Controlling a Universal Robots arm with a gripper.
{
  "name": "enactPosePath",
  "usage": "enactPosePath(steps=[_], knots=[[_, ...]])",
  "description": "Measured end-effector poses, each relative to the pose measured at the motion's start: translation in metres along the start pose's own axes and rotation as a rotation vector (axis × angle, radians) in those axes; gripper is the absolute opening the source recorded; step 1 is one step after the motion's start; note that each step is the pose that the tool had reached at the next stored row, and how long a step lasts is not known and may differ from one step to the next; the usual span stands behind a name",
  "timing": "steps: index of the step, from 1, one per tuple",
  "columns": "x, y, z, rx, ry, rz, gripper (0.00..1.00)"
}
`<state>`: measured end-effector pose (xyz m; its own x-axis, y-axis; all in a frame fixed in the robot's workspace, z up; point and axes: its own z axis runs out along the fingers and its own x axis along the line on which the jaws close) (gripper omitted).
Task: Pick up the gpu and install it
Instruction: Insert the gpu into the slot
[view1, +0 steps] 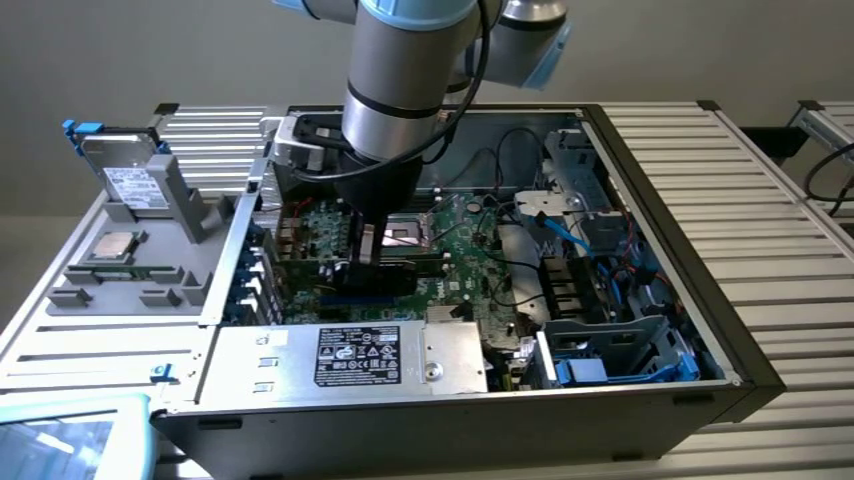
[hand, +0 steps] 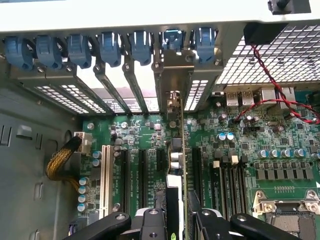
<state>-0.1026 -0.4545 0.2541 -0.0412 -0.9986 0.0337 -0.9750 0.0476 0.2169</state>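
Clamps the graphics card (hand: 176, 155) between the closed fingers (hand: 200, 220) of the gripper (hand: 177, 206), edge-on and upright at the motherboard (hand: 280, 145) expansion slots. Sets its metal bracket (hand: 173, 72) against the rear openings. Hangs, in the exterior view, at 12 o'clock of the power supply (view1: 354, 355) inside the open case (view1: 441, 430).

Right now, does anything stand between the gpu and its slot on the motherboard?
Nothing visible does: the gpu, held by the pincer, stands edge-on right at the slots of the motherboard.
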Motion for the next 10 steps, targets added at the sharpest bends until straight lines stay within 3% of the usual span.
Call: enactPosePath(steps=[10], knots=[[-0.001, -0.0002, 0.0013, -0.0004, -0.0017, 0.008, 0.27]])
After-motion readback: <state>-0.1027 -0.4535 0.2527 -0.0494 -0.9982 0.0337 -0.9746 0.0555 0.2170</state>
